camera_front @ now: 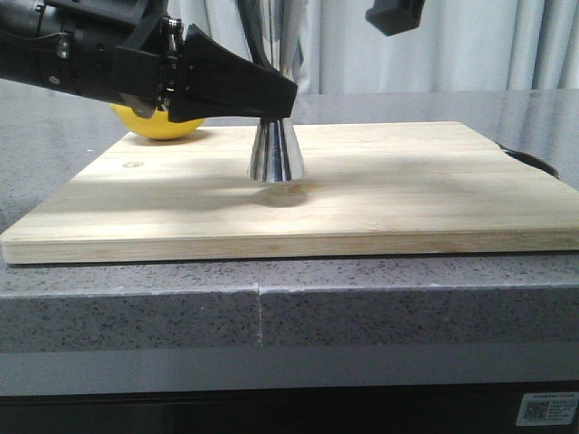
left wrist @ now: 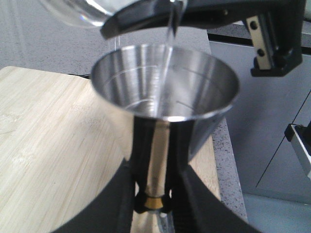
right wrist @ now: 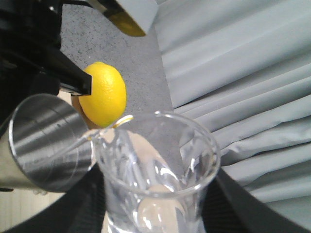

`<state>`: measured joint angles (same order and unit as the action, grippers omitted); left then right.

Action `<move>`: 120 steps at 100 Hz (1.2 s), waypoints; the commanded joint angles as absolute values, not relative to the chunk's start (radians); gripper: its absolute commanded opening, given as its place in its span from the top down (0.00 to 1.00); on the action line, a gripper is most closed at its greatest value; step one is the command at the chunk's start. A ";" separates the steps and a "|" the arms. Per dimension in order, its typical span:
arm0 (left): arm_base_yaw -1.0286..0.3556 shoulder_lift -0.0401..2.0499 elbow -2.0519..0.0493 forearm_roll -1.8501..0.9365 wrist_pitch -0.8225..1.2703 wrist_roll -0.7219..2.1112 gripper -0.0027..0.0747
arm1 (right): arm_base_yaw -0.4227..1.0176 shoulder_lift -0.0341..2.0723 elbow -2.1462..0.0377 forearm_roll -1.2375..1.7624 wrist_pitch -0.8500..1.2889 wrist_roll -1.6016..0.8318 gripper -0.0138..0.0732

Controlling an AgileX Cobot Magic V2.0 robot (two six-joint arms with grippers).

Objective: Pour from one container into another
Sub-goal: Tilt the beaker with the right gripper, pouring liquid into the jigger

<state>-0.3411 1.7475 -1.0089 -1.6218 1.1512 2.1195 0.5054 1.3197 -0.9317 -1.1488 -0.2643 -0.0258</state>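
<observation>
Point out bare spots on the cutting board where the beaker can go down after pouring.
The cutting board is bare to the right of the jigger, out to its right edge, and along the front strip. It is crowded at the back left: the left tool grips the jigger and the lemon sits behind.

Gleamed mirror-silver with a gold band at the waist: tall steel hourglass jigger (camera_front: pixel 277 154). Stayed colourless, see-through: small glass beaker (right wrist: pixel 155 170). Glowed bright yellow: round lemon (right wrist: pixel 103 94). Showed pale streaked grain: wooden cutting board (camera_front: pixel 380 190). Looked speckled grey: stone countertop (camera_front: pixel 127 312).

A kitchen-style counter setting. A wooden cutting board (camera_front: pixel 298 194) lies on a speckled stone countertop (camera_front: pixel 136 307). Grey curtains (camera_front: pixel 452 45) hang behind.
</observation>
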 commanded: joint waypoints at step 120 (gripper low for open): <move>-0.349 1.704 -1.037 -1.684 1.208 2.103 0.99 | 0.504 1.282 -0.967 -1.244 -0.282 -0.026 0.62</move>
<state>-0.3411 1.7475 -1.0089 -1.6179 1.1495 2.1154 0.5054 1.3197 -0.9317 -1.2528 -0.2610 -0.0258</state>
